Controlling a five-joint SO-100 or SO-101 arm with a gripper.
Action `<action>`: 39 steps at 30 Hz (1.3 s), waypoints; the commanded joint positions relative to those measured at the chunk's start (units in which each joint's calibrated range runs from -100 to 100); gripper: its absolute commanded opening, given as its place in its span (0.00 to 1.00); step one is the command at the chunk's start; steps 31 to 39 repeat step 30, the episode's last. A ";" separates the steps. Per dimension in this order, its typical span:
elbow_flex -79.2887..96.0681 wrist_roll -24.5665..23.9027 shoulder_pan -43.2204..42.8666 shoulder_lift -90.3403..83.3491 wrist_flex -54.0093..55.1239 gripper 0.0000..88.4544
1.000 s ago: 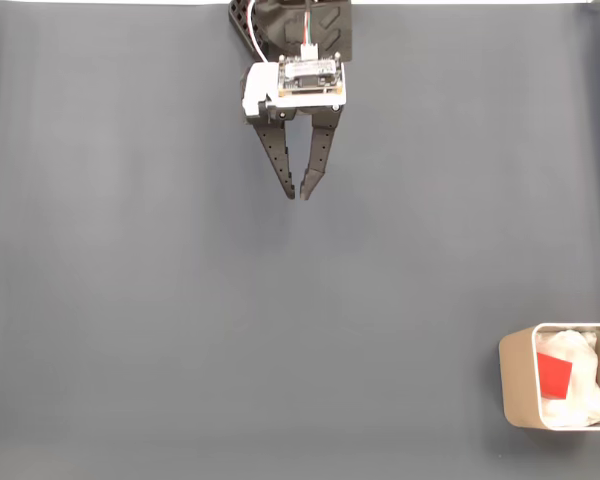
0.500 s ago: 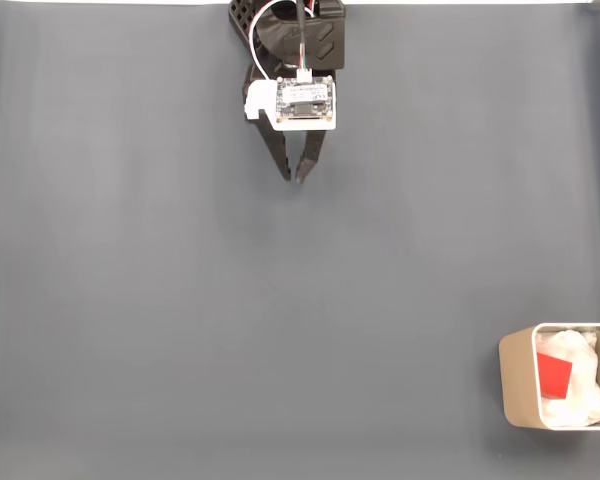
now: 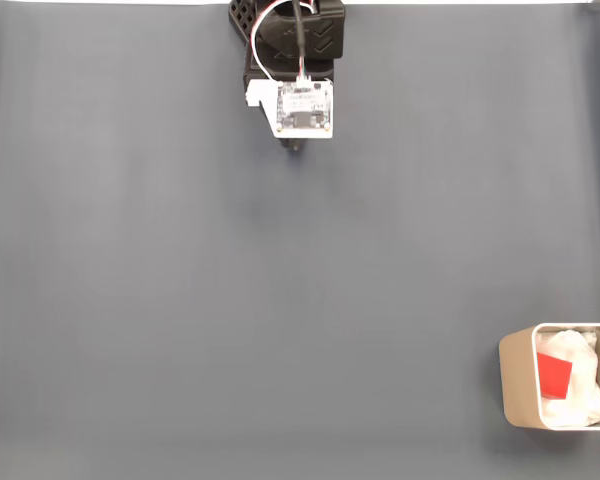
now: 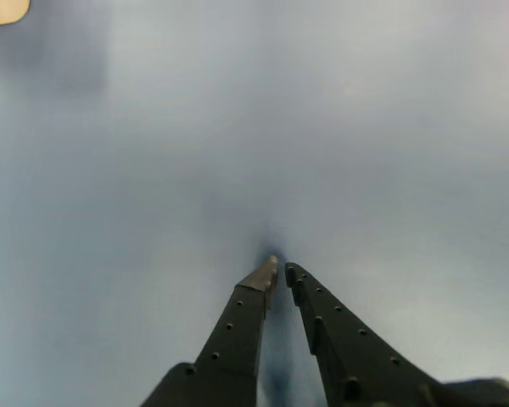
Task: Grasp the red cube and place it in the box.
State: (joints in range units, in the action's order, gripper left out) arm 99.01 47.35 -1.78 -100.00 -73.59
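The red cube [image 3: 554, 375] lies inside the box [image 3: 517, 385] at the bottom right of the fixed view, resting on white soft lining. My gripper [image 3: 296, 149] is far from it, at the top centre of the mat, mostly hidden under the arm's white wrist module. In the wrist view the gripper [image 4: 281, 270] points at bare grey mat with its two black fingers nearly touching at the tips and nothing between them. A beige corner of the box [image 4: 2, 10] shows at the top left of the wrist view.
A grey mat [image 3: 180, 300] covers the whole table. The arm's black base [image 3: 290, 25] sits at the top edge. The box runs off the right edge of the fixed view.
The gripper has tipped to point down, and the fingers have shut from slightly apart and slid under the wrist module. Cube and box have not moved.
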 commanded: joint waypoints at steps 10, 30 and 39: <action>0.81 2.05 0.86 0.09 -2.31 0.00; 0.81 2.05 0.86 0.09 -2.31 0.00; 0.81 2.05 0.86 0.09 -2.31 0.00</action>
